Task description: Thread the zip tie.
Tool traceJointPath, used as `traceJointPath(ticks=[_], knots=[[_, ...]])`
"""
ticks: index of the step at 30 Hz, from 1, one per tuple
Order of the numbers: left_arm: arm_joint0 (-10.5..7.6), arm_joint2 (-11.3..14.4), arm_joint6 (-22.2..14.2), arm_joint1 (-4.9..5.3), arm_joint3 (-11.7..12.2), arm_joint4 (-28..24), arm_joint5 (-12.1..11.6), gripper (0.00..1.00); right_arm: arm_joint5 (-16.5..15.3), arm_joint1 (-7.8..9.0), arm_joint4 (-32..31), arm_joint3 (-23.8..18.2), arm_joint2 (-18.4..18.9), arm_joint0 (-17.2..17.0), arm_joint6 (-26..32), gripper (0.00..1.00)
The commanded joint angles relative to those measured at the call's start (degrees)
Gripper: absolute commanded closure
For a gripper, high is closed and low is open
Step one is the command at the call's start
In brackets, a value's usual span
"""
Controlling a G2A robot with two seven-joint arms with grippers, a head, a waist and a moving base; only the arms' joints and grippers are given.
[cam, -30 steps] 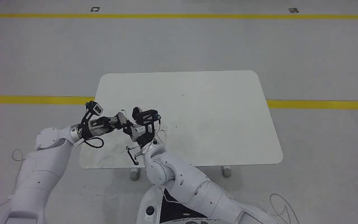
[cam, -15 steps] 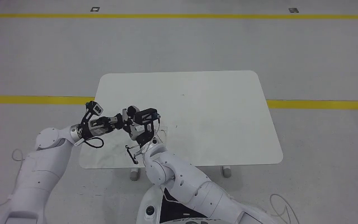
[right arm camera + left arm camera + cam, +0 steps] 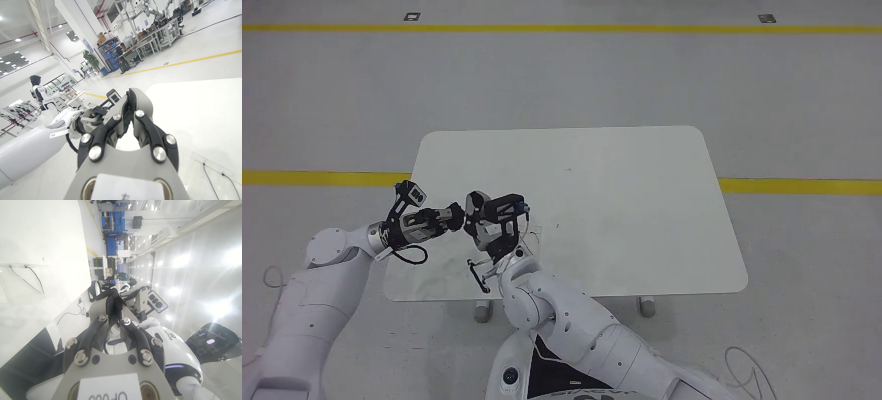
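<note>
1. Left gripper (image 3: 113,298): pinched shut, black pads pressed flat together, with too little showing between them to confirm the zip tie there.
2. Right gripper (image 3: 130,95): also narrowed to a tight pinch, tip to tip with the left one; touching or just apart, cannot tell.
3. Zip tie: too thin to make out at the meeting tips; judged to be held there, up off the table (image 3: 622,200), over its near left part.
4. Likely trouble:
   - Missing the head's slot through slight sideways drift or twist at either wrist.
   - Buckling of the strap under a push on a misaligned tip.
   - Slipping from so light a pinch.
5. Further out: 2 thin black strands (image 3: 37,277), probably spare ties, lying in a clear tray (image 3: 11,289) on the table. Hard to pick out a dropped tie among them.
</note>
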Motion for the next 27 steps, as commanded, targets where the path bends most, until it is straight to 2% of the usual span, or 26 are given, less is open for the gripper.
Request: traceJointPath(ticks=[1, 25, 26, 27], knots=[[0.00, 0.0, 0.0, 0.00, 0.0, 0.0, 0.0, 1.00, 0.0, 0.00, 0.1, 0.2, 0.0, 0.0, 0.0, 1.00], [0.00, 0.0, 0.0, 0.00, 0.0, 0.0, 0.0, 1.00, 0.2, -0.19, 1.4, 1.9, -1.1, 0.6, 0.1, 1.00], [0.00, 0.0, 0.0, 0.00, 0.0, 0.0, 0.0, 1.00, 0.2, -0.19, 1.4, 1.9, -1.1, 0.6, 0.1, 0.80], [0.00, 0.0, 0.0, 0.00, 0.0, 0.0, 0.0, 1.00, 0.3, -0.18, 1.4, 1.9, -1.1, 0.6, 0.1, 0.15]])
